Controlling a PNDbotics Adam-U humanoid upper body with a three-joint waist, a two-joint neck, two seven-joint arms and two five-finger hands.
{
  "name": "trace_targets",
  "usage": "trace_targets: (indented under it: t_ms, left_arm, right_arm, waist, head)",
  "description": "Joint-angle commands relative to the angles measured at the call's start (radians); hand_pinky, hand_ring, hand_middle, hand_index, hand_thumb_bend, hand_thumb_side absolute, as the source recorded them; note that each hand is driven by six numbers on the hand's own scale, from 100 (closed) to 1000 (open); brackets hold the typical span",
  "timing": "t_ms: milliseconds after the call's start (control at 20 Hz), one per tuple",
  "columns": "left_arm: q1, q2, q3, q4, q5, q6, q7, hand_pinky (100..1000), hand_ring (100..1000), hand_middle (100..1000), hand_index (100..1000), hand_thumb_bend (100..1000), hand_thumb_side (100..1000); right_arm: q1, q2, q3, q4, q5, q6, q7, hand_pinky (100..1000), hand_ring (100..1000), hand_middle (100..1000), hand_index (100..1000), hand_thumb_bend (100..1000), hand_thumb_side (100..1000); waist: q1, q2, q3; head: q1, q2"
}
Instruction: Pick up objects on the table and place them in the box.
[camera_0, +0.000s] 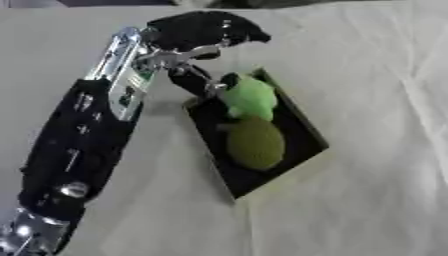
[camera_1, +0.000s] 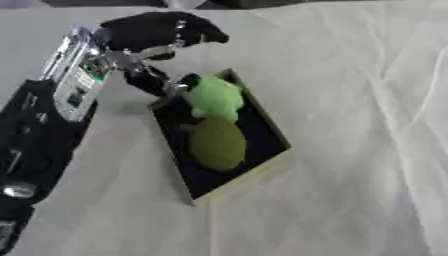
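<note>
Pale wrinkled cloth (camera_0: 376, 75) over the whole table, creased toward the right, dark strip along the far edge. Near the middle, a shallow box (camera_0: 308, 129) with black inside and pale rim, set askew, long axis running from far-left to near-right. Inside already: a bright green object (camera_0: 251, 96) at the far end, partly riding over the far rim, and a duller olive, oval object (camera_0: 255, 143) just below it toward the middle, the two touching or nearly so. Near end of the box bare black. Left hand (camera_0: 203, 31) reaching in from the left on a long black-and-silver arm, poised at the box's far-left corner, fingers stretched out to the right, one dark finger (camera_0: 194, 80) dropping to the rim right beside the bright green object. Cannot tell whether that finger and the thumb pinch the green object or merely stand next to it; looks like the end of a placement, as a judgement only. Bright green object lying just to the right of and below the fingers, so any release or withdrawal goes up and left, away from the box. No loose object visible on the cloth. Right hand nowhere in either view.
</note>
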Motion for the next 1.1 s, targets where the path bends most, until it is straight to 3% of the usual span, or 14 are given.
trace_targets:
  t_ms: [50, 300, 550, 600, 650, 850, 1100]
  left_arm:
    - [-0.026, 0.061, 0.039, -0.046, 0.130, -0.145, -0.258, 957, 938, 862, 994, 100, 167]
    - [-0.045, 0.103, 0.085, -0.086, 0.274, -0.086, -0.344, 950, 932, 851, 988, 100, 161]
    - [-0.042, 0.126, 0.137, -0.133, 0.345, -0.016, -0.321, 905, 881, 797, 951, 100, 212]
    - [-0.038, 0.134, 0.156, -0.145, 0.356, 0.014, -0.285, 901, 874, 791, 946, 100, 245]
    - [-0.032, 0.143, 0.172, -0.156, 0.372, 0.044, -0.240, 898, 857, 777, 933, 100, 350]
    - [0.005, 0.209, 0.205, -0.206, 0.466, 0.139, -0.039, 872, 807, 739, 894, 100, 503]
    - [0.088, 0.319, 0.228, -0.305, 0.585, 0.174, 0.186, 851, 788, 725, 882, 100, 628]
  right_arm:
    - [-0.010, -0.020, -0.012, -0.014, 0.000, -0.001, -0.006, 893, 854, 627, 766, 100, 528]
    - [-0.010, -0.022, -0.010, -0.014, 0.000, -0.001, -0.006, 893, 854, 627, 766, 100, 528]
    - [-0.010, -0.023, -0.012, -0.014, 0.001, -0.003, -0.008, 893, 854, 627, 766, 100, 528]
    - [-0.010, -0.023, -0.013, -0.014, 0.001, -0.004, -0.009, 893, 854, 628, 766, 100, 528]
    - [-0.011, -0.024, -0.013, -0.014, 0.002, -0.005, -0.011, 893, 854, 628, 766, 100, 528]
    - [-0.016, -0.026, -0.015, -0.014, 0.003, -0.012, -0.017, 893, 854, 629, 767, 100, 528]
    - [-0.025, -0.026, -0.018, -0.014, 0.003, -0.022, -0.029, 893, 853, 631, 767, 100, 528]
  waist:
    - [-0.004, -0.033, 0.002]
    - [-0.005, -0.036, 0.004]
    - [-0.006, -0.036, 0.006]
    - [-0.006, -0.035, 0.007]
    - [-0.007, -0.035, 0.007]
    - [-0.008, -0.032, 0.011]
    - [-0.018, -0.027, 0.018]
  head:
    - [-0.024, 0.014]
    - [-0.045, 0.032]
    - [-0.046, 0.034]
    - [-0.045, 0.033]
    - [-0.045, 0.031]
    - [-0.043, 0.023]
    - [-0.036, 0.011]
